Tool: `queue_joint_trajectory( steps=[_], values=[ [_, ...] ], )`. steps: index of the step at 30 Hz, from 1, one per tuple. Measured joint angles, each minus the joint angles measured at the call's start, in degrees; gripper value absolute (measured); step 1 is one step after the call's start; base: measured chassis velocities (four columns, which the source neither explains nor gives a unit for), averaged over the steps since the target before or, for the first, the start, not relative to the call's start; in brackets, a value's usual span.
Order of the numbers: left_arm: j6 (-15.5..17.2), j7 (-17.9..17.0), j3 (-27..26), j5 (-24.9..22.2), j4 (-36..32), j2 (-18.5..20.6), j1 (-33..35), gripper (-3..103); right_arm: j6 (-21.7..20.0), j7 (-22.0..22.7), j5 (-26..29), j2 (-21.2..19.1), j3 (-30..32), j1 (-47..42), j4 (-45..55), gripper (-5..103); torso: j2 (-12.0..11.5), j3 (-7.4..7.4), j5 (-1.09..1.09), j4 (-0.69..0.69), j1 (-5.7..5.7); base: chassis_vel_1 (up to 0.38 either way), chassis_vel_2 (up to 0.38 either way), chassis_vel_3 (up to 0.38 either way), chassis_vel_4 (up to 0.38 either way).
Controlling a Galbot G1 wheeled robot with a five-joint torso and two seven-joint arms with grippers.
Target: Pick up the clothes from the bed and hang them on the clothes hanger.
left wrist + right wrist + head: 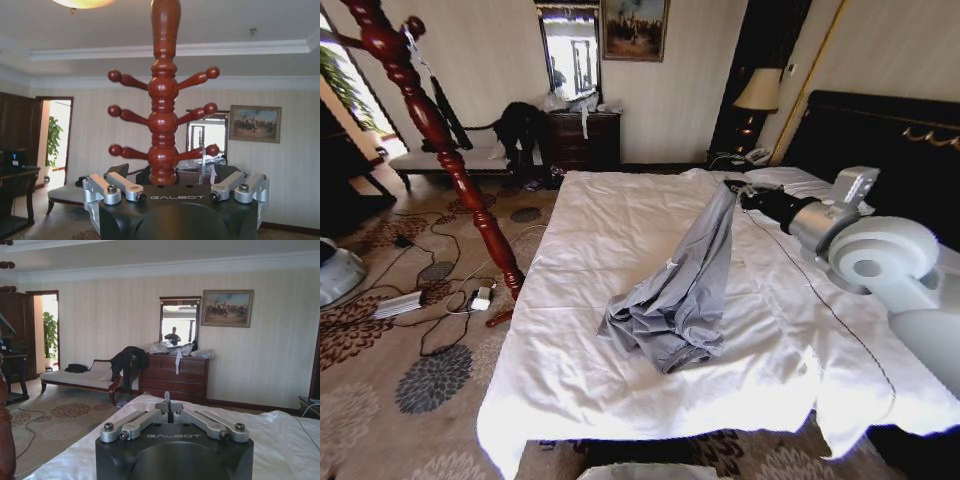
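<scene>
- Left gripper (175, 192) sits nearest its wrist camera, fingers spread wide, empty, before a red wooden coat stand (163, 100).
- Grey-blue shirt (685, 290) drapes mid-bed (590, 380), its top lifted toward one o'clock.
- Right gripper (738, 188) pinches the shirt's top.

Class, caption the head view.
Right gripper lifts light grey-blue thin shirt from white-sheeted bed.

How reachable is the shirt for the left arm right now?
Probably not without moving: the left gripper points up at the coat stand pegs, open, while the shirt hangs from the right gripper over the bed.
</scene>
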Motion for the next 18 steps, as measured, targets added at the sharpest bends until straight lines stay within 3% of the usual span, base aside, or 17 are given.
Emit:
queue_joint_trajectory(
  steps=[7, 12, 16, 18],
  values=[
    [-0.6, 0.6, -1.8, 1.0, 5.0, 5.0, 3.7, 96, 0.0, -0.1, -0.4, 0.5, 0.2, -0.3, 0.2, 0, 0.0, 0.01, -0.02, -0.01, 0.01, 0.0, 0.0, 0.0, 0.0],
    [1.0, 0.5, -1.0, 1.4, 7.0, 7.9, 4.9, 94, 0.0, -0.2, -0.6, 0.5, 0.6, -0.8, 0.3, 0, 0.0, 0.01, -0.01, -0.01, 0.01, 0.0, 0.0, 0.0, 0.0],
    [1.9, 0.3, -3.9, -0.4, 11.4, 12.2, 11.1, 93, 0.1, -0.3, -1.2, 1.3, 0.6, -1.2, 0.7, 0, 0.0, 0.01, -0.03, 0.01, 0.0, 0.0, 0.0, 0.0, 0.0],
    [2.5, -0.9, -8.2, -2.3, 13.6, 14.7, 17.2, 92, 0.1, -0.4, -1.4, 1.8, 0.3, -1.2, 0.8, 0, 0.0, 0.01, -0.01, 0.03, 0.0, 0.0, 0.0, 0.0, 0.0]
  ],
)
